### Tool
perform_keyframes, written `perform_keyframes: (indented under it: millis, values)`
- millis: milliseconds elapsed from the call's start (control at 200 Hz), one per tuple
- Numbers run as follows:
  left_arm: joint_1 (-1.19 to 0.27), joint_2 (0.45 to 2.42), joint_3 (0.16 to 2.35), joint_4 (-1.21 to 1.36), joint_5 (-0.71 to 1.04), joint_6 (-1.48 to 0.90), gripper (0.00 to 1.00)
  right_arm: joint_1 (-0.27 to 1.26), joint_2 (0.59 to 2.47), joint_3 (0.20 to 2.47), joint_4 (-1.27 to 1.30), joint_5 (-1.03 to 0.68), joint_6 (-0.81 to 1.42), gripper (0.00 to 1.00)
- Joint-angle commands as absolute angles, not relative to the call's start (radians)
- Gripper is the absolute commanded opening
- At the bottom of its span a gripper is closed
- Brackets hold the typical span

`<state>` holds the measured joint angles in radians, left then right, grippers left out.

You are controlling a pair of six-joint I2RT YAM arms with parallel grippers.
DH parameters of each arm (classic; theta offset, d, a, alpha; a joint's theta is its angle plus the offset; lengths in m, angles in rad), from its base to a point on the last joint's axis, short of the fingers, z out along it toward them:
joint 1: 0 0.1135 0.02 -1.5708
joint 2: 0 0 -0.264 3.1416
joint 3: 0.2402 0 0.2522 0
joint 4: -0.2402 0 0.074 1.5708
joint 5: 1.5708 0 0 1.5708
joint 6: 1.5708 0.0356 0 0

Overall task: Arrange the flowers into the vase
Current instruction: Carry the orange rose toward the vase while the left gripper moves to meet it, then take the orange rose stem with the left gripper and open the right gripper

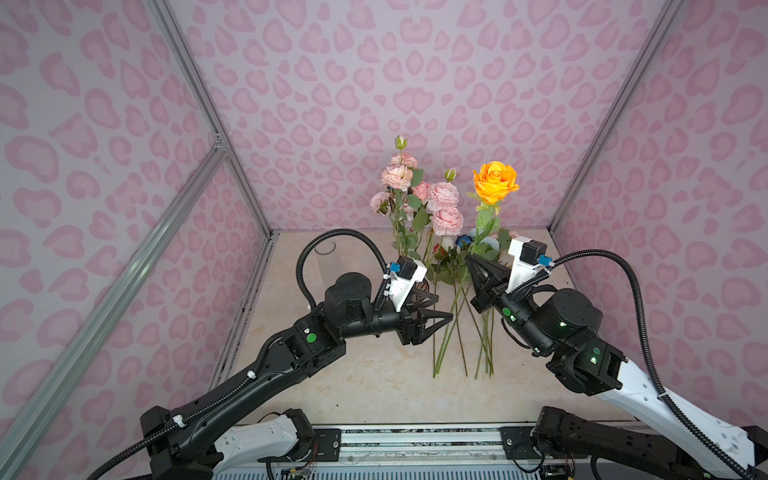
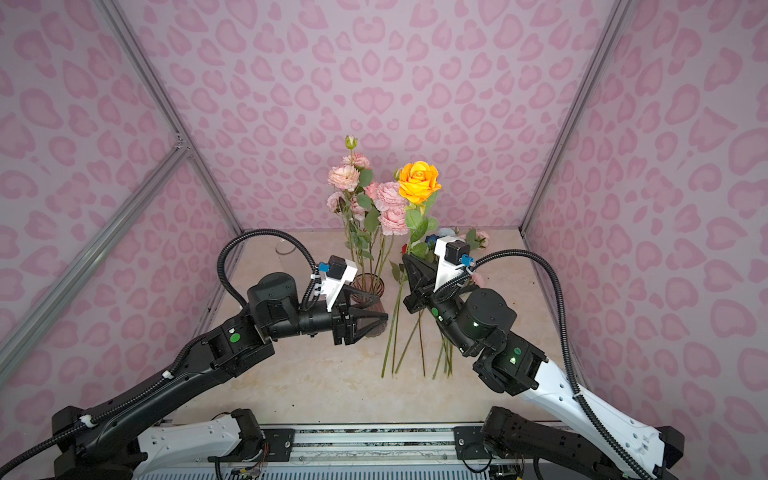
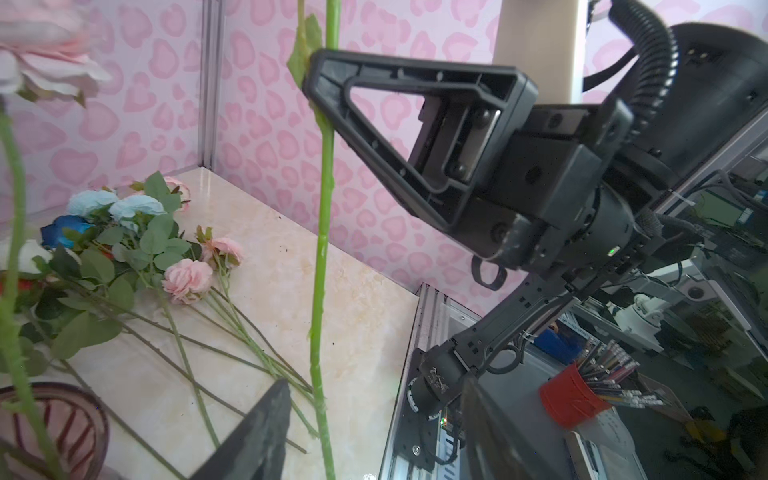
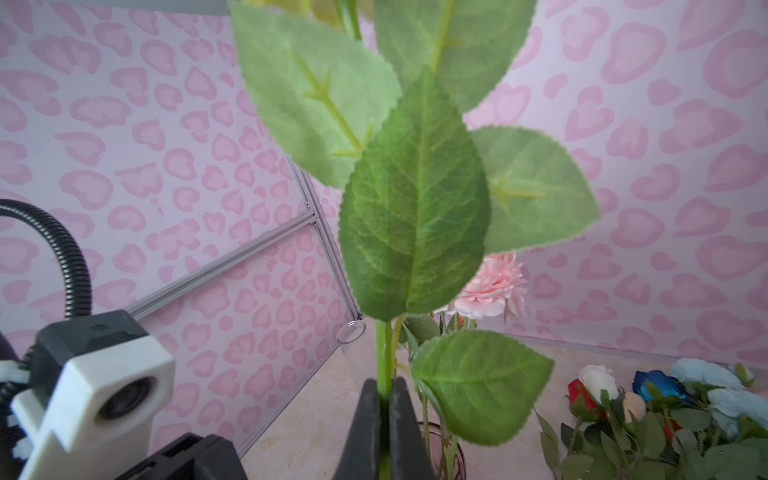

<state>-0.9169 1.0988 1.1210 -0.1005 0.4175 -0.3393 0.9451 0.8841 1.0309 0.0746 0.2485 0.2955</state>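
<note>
**Right gripper (image 1: 469,259) clamped on orange rose (image 1: 495,180); left gripper (image 1: 444,307) open and empty**

- Right gripper: both fingers (image 4: 365,432) are pressed together on the rose's green stem, high up, under the leaves. The rose is upright and clear of the table (image 1: 374,386). In both top views its bloom sits at 12 o'clock from the gripper, about level with the pink heads beside it.
- Left wrist view: the stem hangs straight down from the right gripper's tip. Its lower length passes through the gap between the spread left fingers, just beside one finger (image 3: 257,436). Cannot tell whether stem and finger touch.
- Left gripper: jaws are apart with nothing gripped. It sits at 8 o'clock from the right gripper, tips pointing toward 3 o'clock.
- Vase (image 2: 368,284): pink-tinted glass. In the top views the left gripper and its camera mount overlap it. In the left wrist view its rim lies off to one side of the fingers, not between them.
- Pink blooms (image 1: 444,195): standing in the vase on long stems, heads high against the back wall.
- Loose flowers (image 3: 124,249): flat on the table at 3 o'clock from the vase, partly hidden by the right arm. Light blue, dark blue, white, red and pink heads bunch toward 12 o'clock; stems trail toward 6 o'clock.
</note>
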Motion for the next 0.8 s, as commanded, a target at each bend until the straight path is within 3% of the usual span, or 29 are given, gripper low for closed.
perform_keyframes:
  millis: [0, 145, 240, 310, 470, 525, 560, 585, 645, 795]
  values:
    - [-0.926, 1.125, 1.137, -0.021, 0.385, -0.325, 0.65, 0.961, 0.878, 1.01, 0.18, 0.229, 0.306, 0.0]
    - [-0.936, 1.156, 1.135, 0.029, 0.323, -0.33, 0.57, 0.976, 0.878, 1.006, 0.193, 0.206, 0.33, 0.0]
    - [-0.936, 1.184, 1.146, 0.041, 0.327, -0.323, 0.47, 0.989, 0.882, 0.997, 0.202, 0.204, 0.337, 0.0]
    - [-0.936, 1.206, 1.163, 0.039, 0.329, -0.316, 0.37, 0.996, 0.885, 0.992, 0.2, 0.203, 0.345, 0.0]
    - [-0.937, 1.214, 1.179, 0.037, 0.288, -0.315, 0.05, 1.005, 0.889, 0.986, 0.186, 0.194, 0.354, 0.0]
    - [-0.937, 1.207, 1.178, 0.04, 0.269, -0.31, 0.03, 1.007, 0.886, 0.985, 0.18, 0.194, 0.355, 0.0]
    - [-0.937, 1.202, 1.179, 0.04, 0.255, -0.305, 0.03, 1.007, 0.884, 0.984, 0.179, 0.19, 0.357, 0.08]
    - [-0.937, 1.199, 1.179, 0.04, 0.244, -0.3, 0.03, 1.008, 0.882, 0.985, 0.177, 0.186, 0.356, 0.2]
    - [-0.936, 1.188, 1.181, 0.038, 0.206, -0.289, 0.03, 1.007, 0.874, 0.988, 0.167, 0.181, 0.356, 0.33]
    - [-0.936, 1.147, 1.188, 0.044, 0.048, -0.235, 0.03, 1.008, 0.828, 0.97, 0.145, 0.17, 0.34, 0.41]
